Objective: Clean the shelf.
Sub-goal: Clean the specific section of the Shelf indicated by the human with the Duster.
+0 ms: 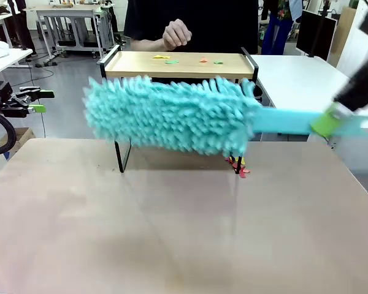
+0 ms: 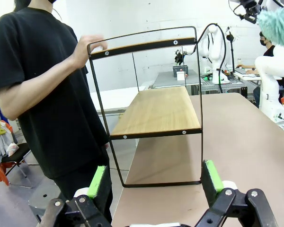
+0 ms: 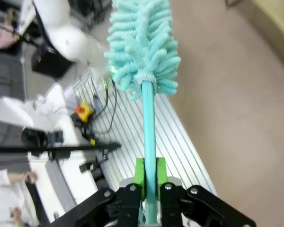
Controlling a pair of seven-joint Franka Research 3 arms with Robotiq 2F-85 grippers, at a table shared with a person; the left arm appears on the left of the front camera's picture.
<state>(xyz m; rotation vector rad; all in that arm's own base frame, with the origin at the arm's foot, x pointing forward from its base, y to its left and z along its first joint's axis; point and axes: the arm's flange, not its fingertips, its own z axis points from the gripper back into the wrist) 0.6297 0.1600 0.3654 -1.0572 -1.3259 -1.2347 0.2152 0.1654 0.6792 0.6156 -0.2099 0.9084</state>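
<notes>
The right pincer (image 3: 150, 172) grips the fluffy duster (image 1: 165, 116) by its handle. The left pincer (image 2: 155, 177) is wide open, holding nothing. The shelf (image 1: 178, 64) stands at the far edge of the counter (image 1: 172, 214). A hard swipe could tip it or knock its scraps (image 1: 165, 59) down.

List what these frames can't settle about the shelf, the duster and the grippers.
1. Lower board of the shelf: front view, hidden behind the duster.
2. The scraps on the top board: front view, too small to identify; the left wrist view sees that board edge-on.
3. The right gripper: front view, blurred, its arm cut by the right edge.
4. The red bits at the shelf's foot: front view, partly behind the duster, too small.
</notes>
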